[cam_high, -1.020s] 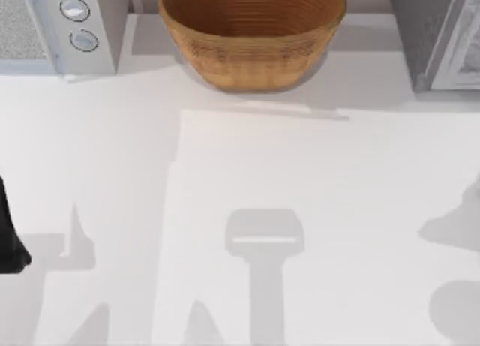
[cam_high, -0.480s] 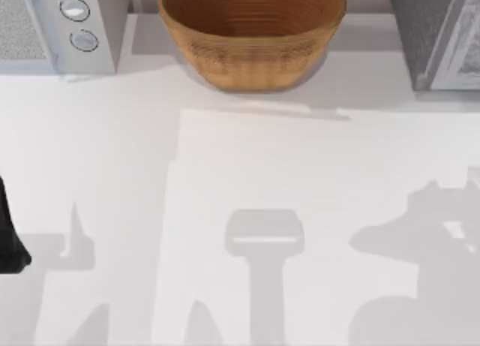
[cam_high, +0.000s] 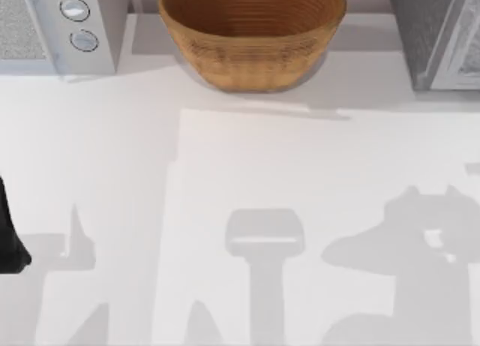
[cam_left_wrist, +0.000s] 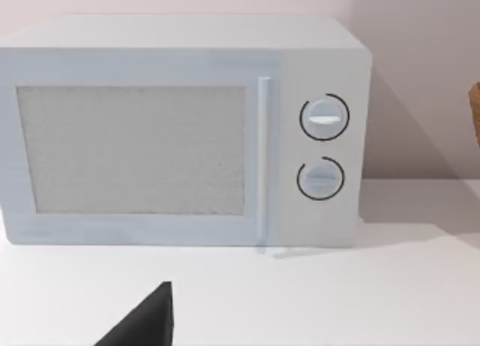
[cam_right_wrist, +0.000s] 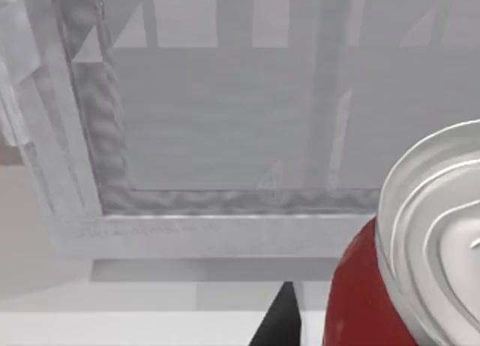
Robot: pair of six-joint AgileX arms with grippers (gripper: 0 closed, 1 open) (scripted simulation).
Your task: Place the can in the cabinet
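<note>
One red can (cam_right_wrist: 420,278) with a silver top sits close against your right wrist camera, facing the cabinet (cam_right_wrist: 225,136), whose grey framed front stands just beyond it. You cannot tell whether the right claw is clenched on the can, though the can rides with that wrist. On the table (cam_high: 247,158), the arm's shadow has spread inward from the right edge over the past second, which suggests the right arm is carrying the can toward the cabinet (cam_high: 439,34) at the far right. Your left arm (cam_high: 9,233) sits parked at the left edge, facing the microwave (cam_left_wrist: 180,132); the basket (cam_high: 251,34) stands between.
</note>
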